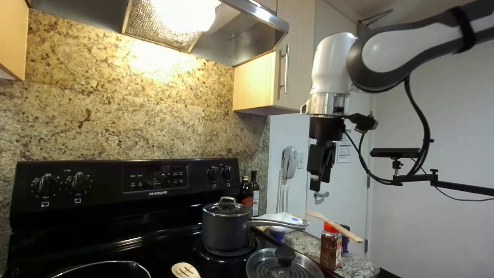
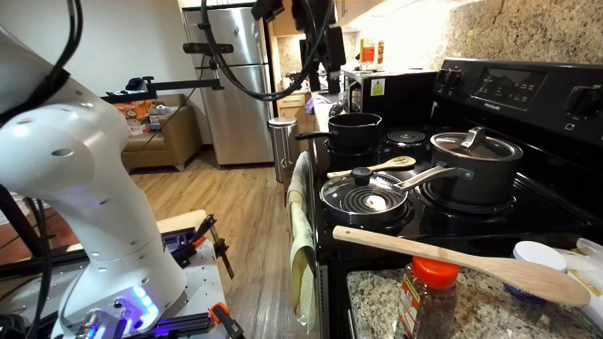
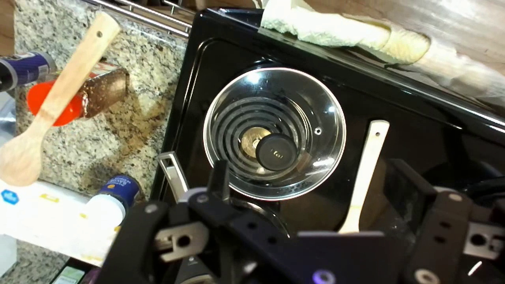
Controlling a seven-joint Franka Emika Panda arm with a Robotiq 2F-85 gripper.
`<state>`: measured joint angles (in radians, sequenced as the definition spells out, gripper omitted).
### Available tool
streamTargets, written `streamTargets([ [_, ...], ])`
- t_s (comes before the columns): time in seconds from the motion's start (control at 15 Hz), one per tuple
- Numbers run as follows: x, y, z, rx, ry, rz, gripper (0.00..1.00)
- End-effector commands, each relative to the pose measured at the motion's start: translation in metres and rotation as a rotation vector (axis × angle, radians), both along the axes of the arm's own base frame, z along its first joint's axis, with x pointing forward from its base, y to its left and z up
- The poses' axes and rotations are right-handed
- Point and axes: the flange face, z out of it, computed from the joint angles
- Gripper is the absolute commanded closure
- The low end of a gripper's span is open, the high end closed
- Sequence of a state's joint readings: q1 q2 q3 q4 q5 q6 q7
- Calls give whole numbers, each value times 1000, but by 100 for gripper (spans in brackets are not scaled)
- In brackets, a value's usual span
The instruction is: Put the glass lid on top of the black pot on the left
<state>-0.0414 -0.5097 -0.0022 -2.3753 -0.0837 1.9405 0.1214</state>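
The glass lid (image 1: 270, 266) is clear and round with a black knob. It lies over a coil burner at the stove's front, as the other exterior view (image 2: 348, 197) and wrist view (image 3: 275, 118) show. The black pot (image 2: 353, 134) stands at the stove's far front burner with its handle pointing outward; only its rim (image 1: 104, 263) shows at the bottom edge of an exterior view. My gripper (image 3: 315, 183) is open and empty. In both exterior views it hangs high above the stove's near side, pointing down (image 1: 320, 184) (image 2: 326, 84), well apart from the lid.
A grey lidded pot (image 2: 476, 179) stands behind the lid, its handle reaching towards the lid's rim. A slotted wooden spoon (image 2: 395, 163) lies between lid and black pot. Another wooden spoon (image 2: 452, 256) rests across a red-capped jar (image 2: 431, 292). A range hood (image 1: 247, 34) overhangs the stove.
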Motion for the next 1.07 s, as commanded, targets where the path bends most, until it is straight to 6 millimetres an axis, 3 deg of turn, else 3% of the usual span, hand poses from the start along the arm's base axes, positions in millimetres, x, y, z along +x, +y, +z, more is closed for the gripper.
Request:
streamTargets([
  [0.0, 41, -5, -23, 33, 57, -78, 0],
  [0.27, 70, -20, -59, -4, 82, -80, 0],
  [0.53, 82, -35, -95, 12, 93, -80, 0],
  [1.0, 79, -35, -99, 15, 108, -88, 0],
])
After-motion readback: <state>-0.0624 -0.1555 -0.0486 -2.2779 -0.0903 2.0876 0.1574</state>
